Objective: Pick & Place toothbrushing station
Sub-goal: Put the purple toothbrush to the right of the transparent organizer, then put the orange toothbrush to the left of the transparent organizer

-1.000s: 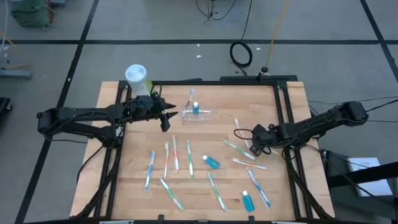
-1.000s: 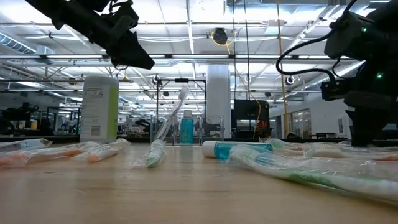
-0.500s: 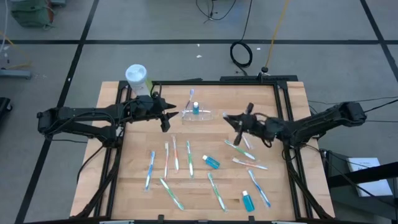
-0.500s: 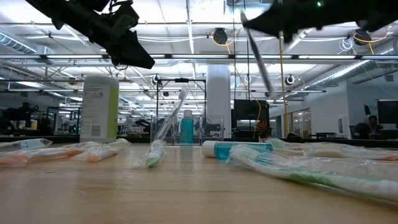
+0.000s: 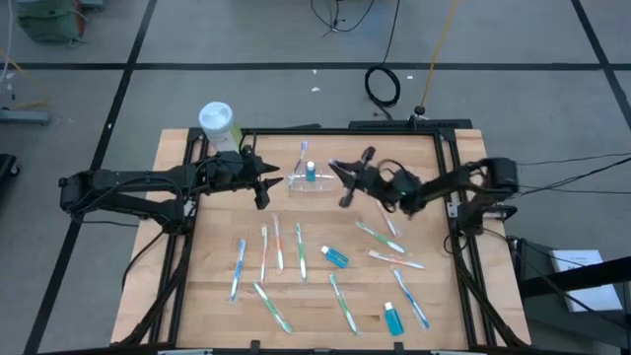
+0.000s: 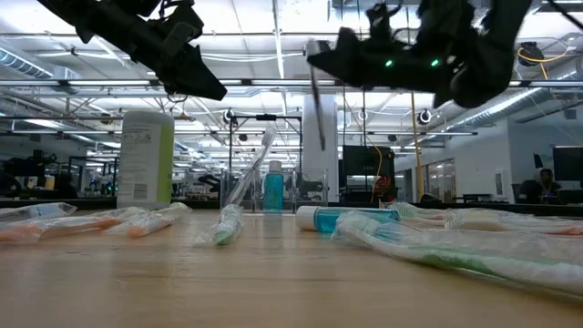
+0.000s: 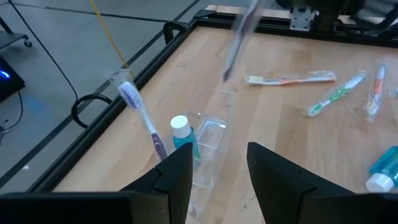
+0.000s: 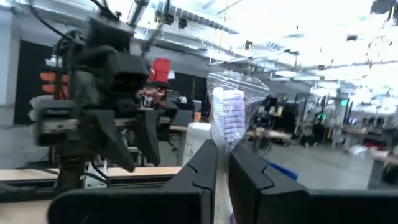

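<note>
Two dark arms hang over my pale wooden table (image 5: 227,306), and I take the scene from the biggest piece down. My left gripper (image 5: 264,183) waits just beside the station with its fingers spread and nothing between them; my right gripper (image 5: 347,179) is up in the air on the station's other side, clenched on a wrapped toothbrush (image 6: 316,100) whose bristled head shows between its fingers in the right wrist view. A tall pale-green cylinder with a white lid (image 5: 216,122) stands at the far left corner, well apart from my path. Next comes the small clear plastic toothbrushing station (image 5: 314,182), sitting near the table's far edge between the two grippers, already holding an upright purple-handled toothbrush (image 7: 144,118) and a small blue bottle with a white cap (image 7: 183,133). I judge it light, thin-walled, slick and easy to tip, so I would touch it only at its base wall, if at all. Smallest are the wrapped toothbrushes (image 5: 278,244) and two more blue bottles (image 5: 335,256) scattered nearer me, none blocking the approach from above
</note>
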